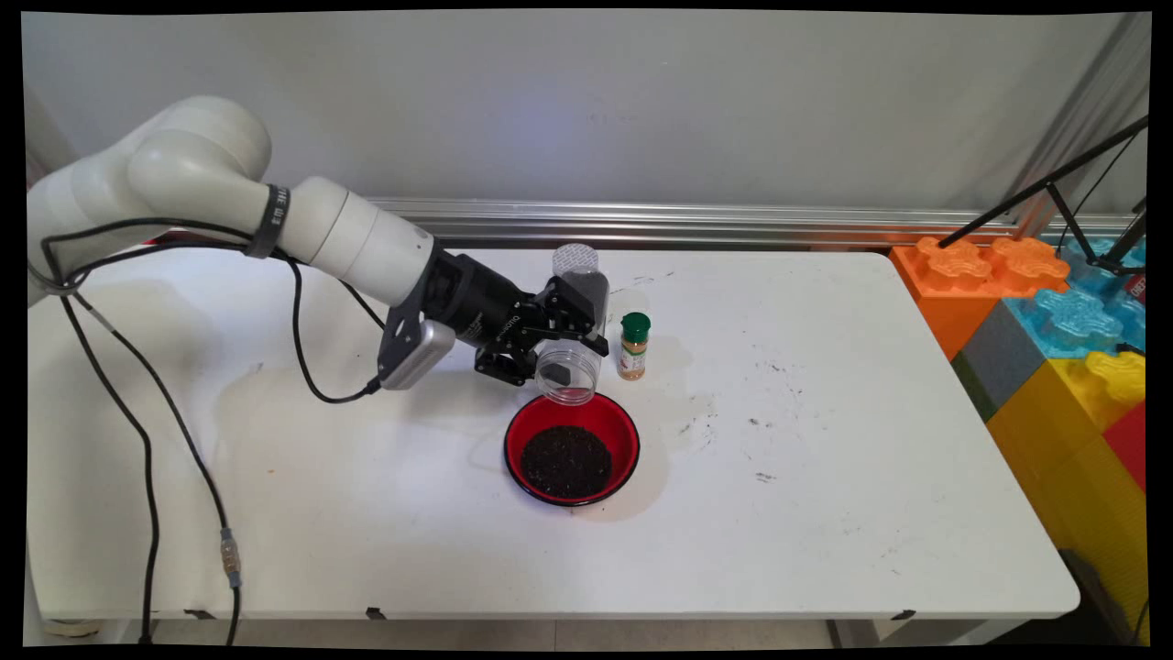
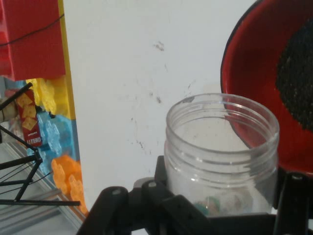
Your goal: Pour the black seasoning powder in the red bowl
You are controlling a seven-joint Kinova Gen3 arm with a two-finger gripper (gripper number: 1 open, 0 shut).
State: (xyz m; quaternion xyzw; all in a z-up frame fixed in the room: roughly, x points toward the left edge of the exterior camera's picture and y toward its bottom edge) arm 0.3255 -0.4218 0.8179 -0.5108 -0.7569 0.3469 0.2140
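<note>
Clamping a clear empty jar (image 1: 575,323), the gripper (image 1: 570,335) tips its open mouth down over the red bowl (image 1: 616,423) of dark grains (image 1: 565,461); a spice bottle (image 1: 633,346) stands just right.

So it's a white table (image 1: 825,513), rounded corners, pretty scuffed up, with little dark specks and smudges scattered mostly over the right half. Sitting on it near the middle is a red bowl (image 1: 623,431) with a dark rim, filled with some dark grainy stuff (image 1: 566,461). Just behind the bowl, a bit to the right, stands a small spice jar (image 1: 634,346) with a green cap, upright.
</note>
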